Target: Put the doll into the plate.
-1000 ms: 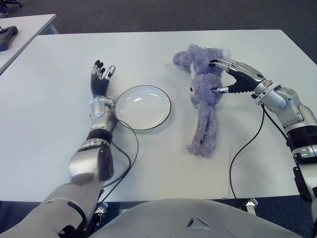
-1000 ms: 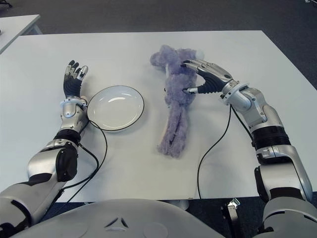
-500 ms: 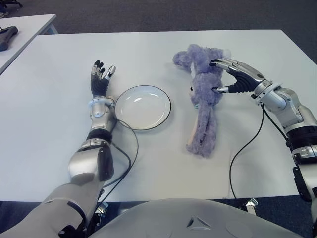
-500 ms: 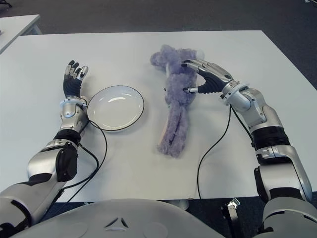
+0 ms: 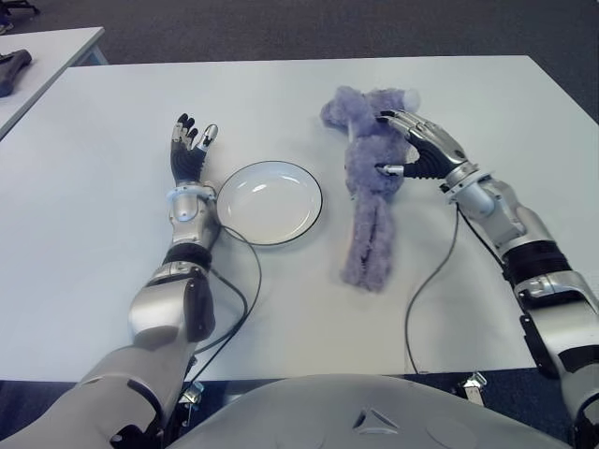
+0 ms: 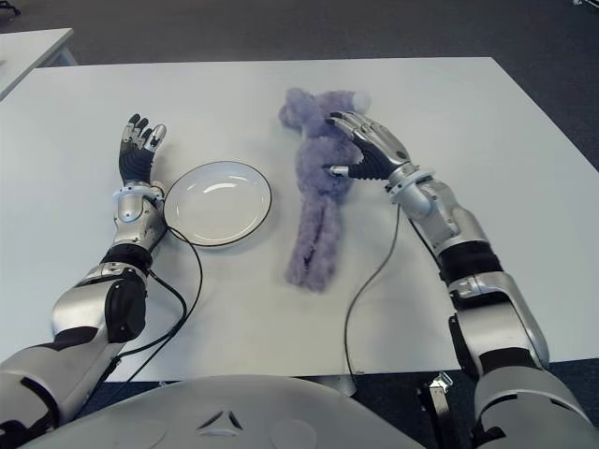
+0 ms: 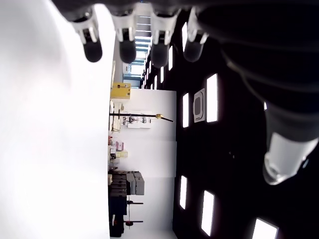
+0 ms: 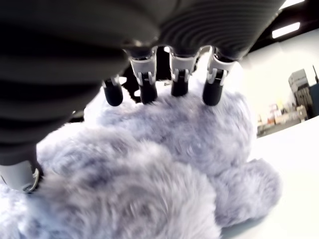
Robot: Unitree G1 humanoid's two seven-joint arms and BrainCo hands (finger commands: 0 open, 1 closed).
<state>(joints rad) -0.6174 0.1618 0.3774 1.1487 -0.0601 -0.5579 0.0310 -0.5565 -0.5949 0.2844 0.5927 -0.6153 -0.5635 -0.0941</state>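
A purple plush doll lies stretched out on the white table, just right of a white plate with a dark rim. My right hand is on the doll's upper body, below its head. Its fingers arch over the fur and its thumb presses in from the near side, so the hand rests against the doll. The doll's legs trail toward me on the table. My left hand shows just left of the plate, fingers straight and holding nothing. The plate holds nothing.
A cable runs from my right wrist across the table to its front edge, and another cable loops near my left forearm. A second table with a dark object stands at the far left.
My right hand has moved left toward the plate and taken the doll with it. The doll's legs have swung closer to the plate. The left hand has not moved.
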